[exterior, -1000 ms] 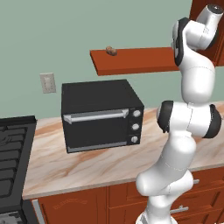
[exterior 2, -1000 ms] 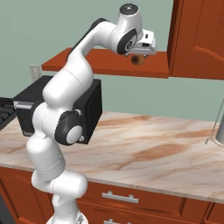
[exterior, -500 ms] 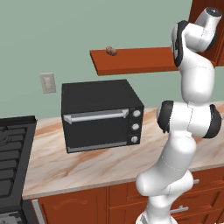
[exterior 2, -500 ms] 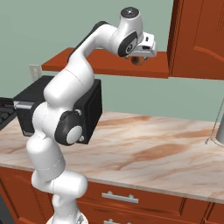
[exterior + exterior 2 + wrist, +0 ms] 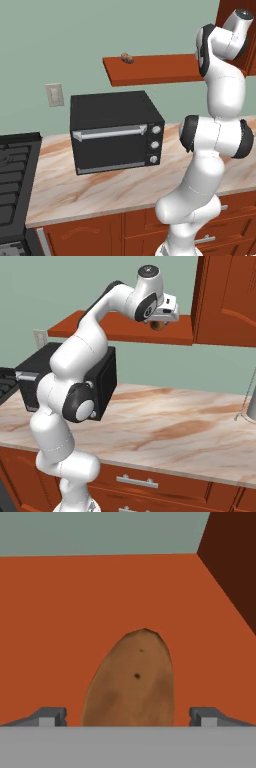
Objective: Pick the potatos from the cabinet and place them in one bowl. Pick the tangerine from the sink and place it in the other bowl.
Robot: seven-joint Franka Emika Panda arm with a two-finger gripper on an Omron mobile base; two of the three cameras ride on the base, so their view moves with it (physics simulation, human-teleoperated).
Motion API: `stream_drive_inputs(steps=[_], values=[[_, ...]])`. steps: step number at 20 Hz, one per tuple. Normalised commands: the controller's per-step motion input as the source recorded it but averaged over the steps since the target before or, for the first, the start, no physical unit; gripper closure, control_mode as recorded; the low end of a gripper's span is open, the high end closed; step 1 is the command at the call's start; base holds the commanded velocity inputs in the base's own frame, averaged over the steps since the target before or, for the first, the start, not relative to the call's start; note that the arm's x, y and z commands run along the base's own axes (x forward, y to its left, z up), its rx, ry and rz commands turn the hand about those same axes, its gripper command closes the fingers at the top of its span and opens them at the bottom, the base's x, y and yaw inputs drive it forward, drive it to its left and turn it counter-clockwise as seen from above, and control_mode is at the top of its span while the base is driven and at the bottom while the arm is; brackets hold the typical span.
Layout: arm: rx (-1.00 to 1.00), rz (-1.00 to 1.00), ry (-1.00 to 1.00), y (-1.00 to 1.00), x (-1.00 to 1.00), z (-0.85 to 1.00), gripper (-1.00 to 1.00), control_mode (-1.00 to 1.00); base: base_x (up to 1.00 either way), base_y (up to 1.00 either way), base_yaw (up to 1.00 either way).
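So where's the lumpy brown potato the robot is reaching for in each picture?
Left base view: the lumpy brown potato under the hand is hidden behind the white arm; the small potato at the shelf's left end is a different one.
Right base view: upper middle, just under the open hand, potato at.
Hand view: centre bottom, between the fingertips.
Shared landmark: the flat reddish-brown wooden shelf.

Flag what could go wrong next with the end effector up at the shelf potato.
1. The end effector is open with its tips either side of the near potato; closing off-centre on that rounded shape could squirt it along the shelf board.
2. The cabinet side wall stands close beside it, so a sideways lift could clip it.
3. A second potato lies far along the shelf, a long reach.
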Motion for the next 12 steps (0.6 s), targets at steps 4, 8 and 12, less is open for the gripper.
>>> stream_drive_inputs(steps=[4,8,12], values=[[0.0,0.0,0.0,0.0,0.0,0.0,1.0,-1.0,0.0,0.0,0.0],[0.0,0.0,0.0,0.0,0.0,0.0,1.0,-1.0,0.0,0.0,0.0],[0.0,0.0,0.0,0.0,0.0,-0.04,1.0,-1.0,0.0,0.0,0.0]])
